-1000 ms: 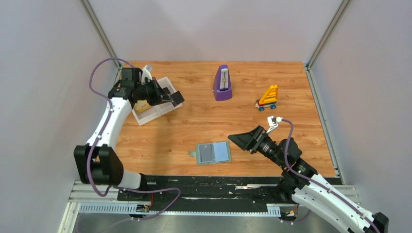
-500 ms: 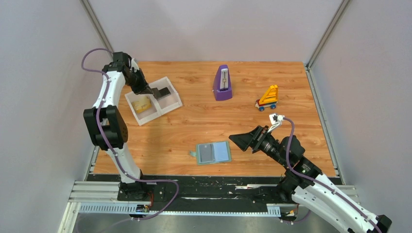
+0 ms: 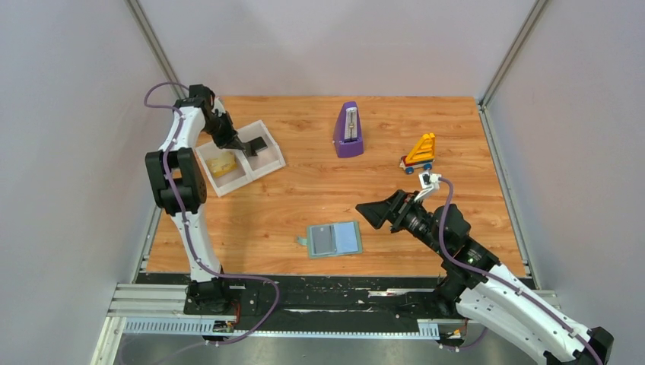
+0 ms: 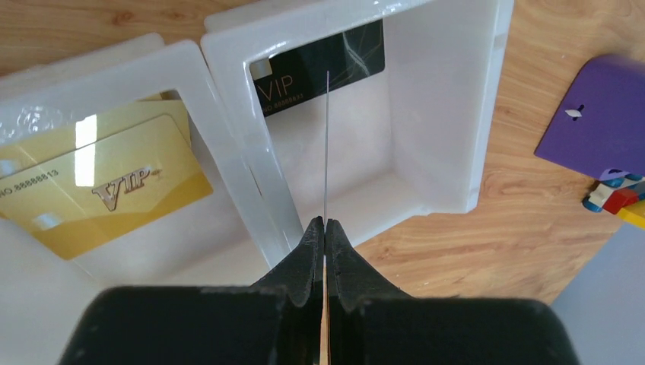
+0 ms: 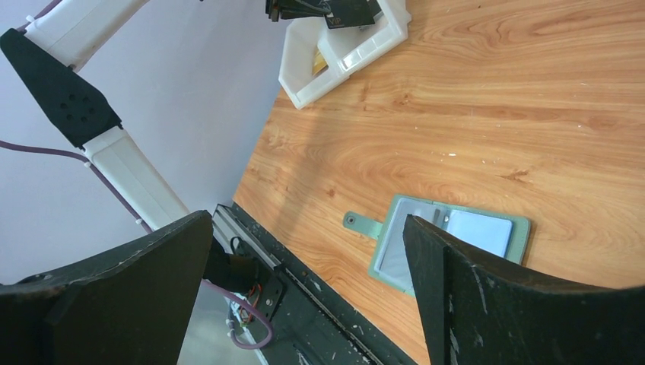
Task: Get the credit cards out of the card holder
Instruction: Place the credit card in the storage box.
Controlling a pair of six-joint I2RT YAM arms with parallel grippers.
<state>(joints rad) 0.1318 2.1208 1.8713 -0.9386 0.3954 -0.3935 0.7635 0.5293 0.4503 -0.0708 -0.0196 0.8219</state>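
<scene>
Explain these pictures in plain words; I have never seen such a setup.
These are two robot arms, the left arm and the right arm, bolted at the near edge of a wooden table. One picture looks down from above and behind them; the other two come from a camera on each wrist, so each shows its own end effector. On the table are an open teal card holder, a white two-compartment tray, a purple metronome and a toy vehicle. The tray holds two gold cards in one compartment and a black card in the other. The left end effector is shut on a thin card, seen edge-on above the tray. The right end effector is open and empty, near the card holder.
</scene>
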